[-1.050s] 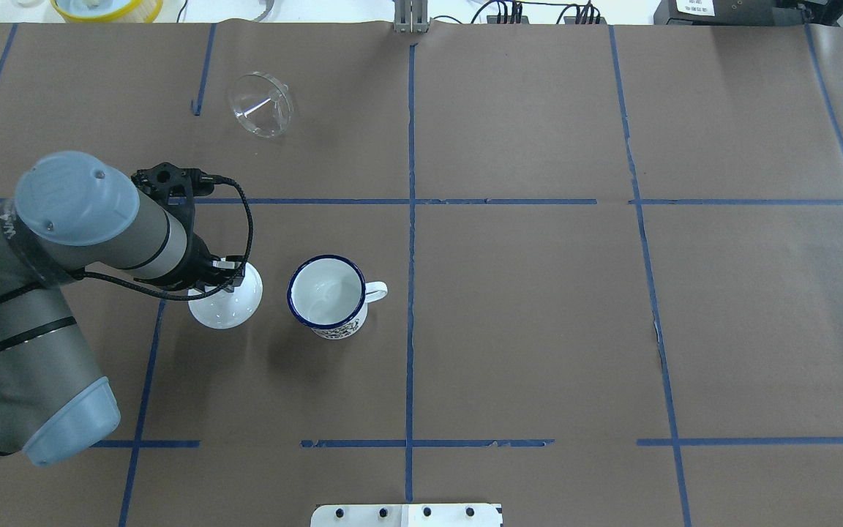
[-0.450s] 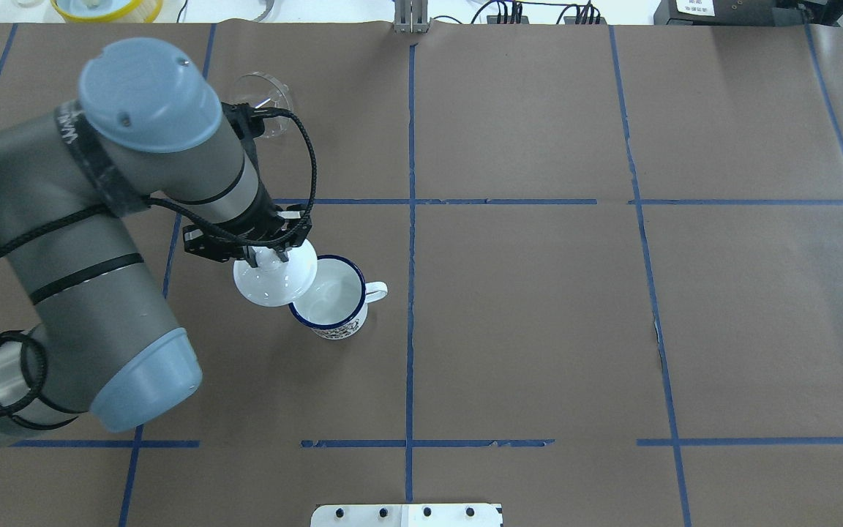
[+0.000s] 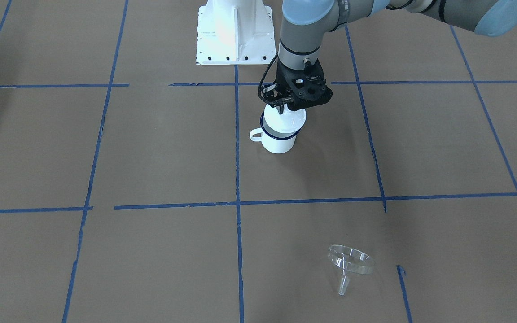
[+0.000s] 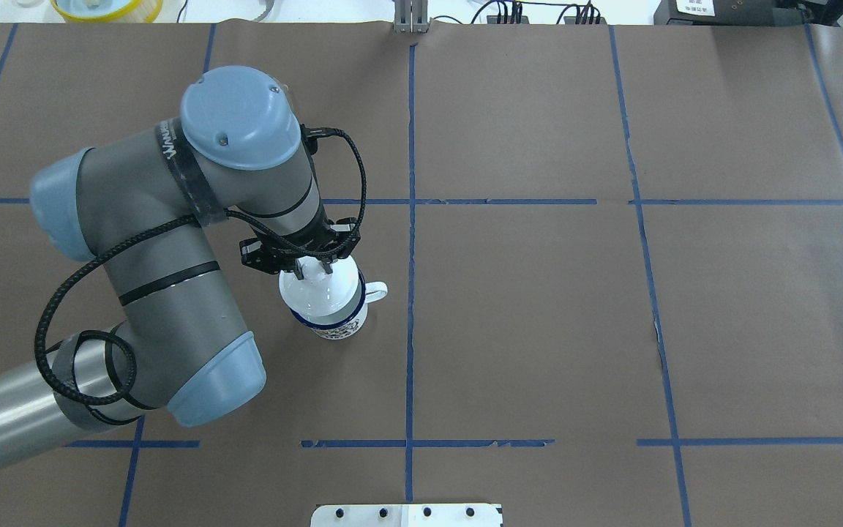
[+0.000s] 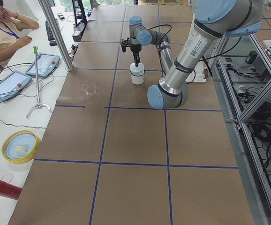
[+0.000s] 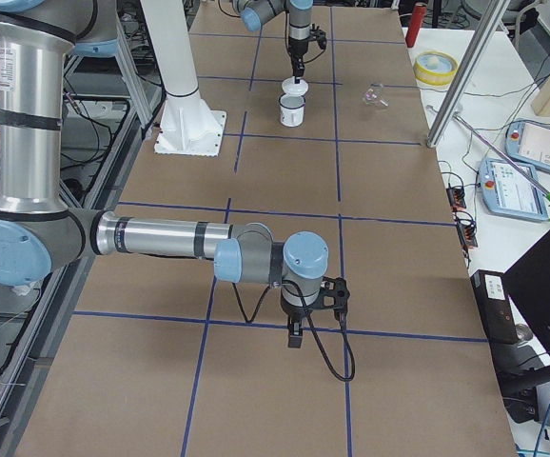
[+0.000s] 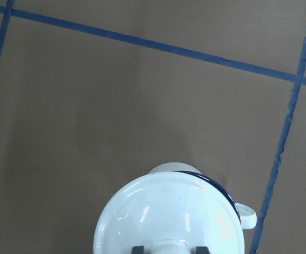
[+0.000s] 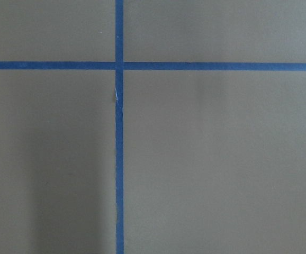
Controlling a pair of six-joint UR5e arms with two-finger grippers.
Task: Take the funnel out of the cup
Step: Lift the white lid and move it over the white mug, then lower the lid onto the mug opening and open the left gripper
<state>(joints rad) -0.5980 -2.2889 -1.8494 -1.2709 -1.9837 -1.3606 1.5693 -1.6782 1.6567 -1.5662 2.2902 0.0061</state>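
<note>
The cup (image 3: 278, 142), a white mug with a dark blue rim, stands near the table's middle. My left gripper (image 4: 309, 272) is shut on the knob of a white domed lid (image 4: 323, 293) and holds it over the cup's mouth. Whether the lid rests on the rim I cannot tell. The left wrist view shows the lid (image 7: 169, 217) covering the cup, with the handle (image 7: 246, 216) sticking out. The clear funnel (image 3: 350, 262) lies on its side on the table, far from the cup, and my arm hides it in the overhead view. My right gripper (image 6: 294, 338) hangs over bare table; I cannot tell if it is open or shut.
Brown paper with blue tape lines (image 4: 410, 219) covers the table. The robot's white base (image 3: 234, 31) stands behind the cup. A yellow-rimmed bowl (image 5: 20, 146) and a red tube (image 5: 2, 188) lie off the table's left end. An operator (image 5: 4, 28) sits there.
My left arm lifted the white lid from the table left of the cup and carried it right. The lid now covers the cup's mouth. The funnel has not moved.
</note>
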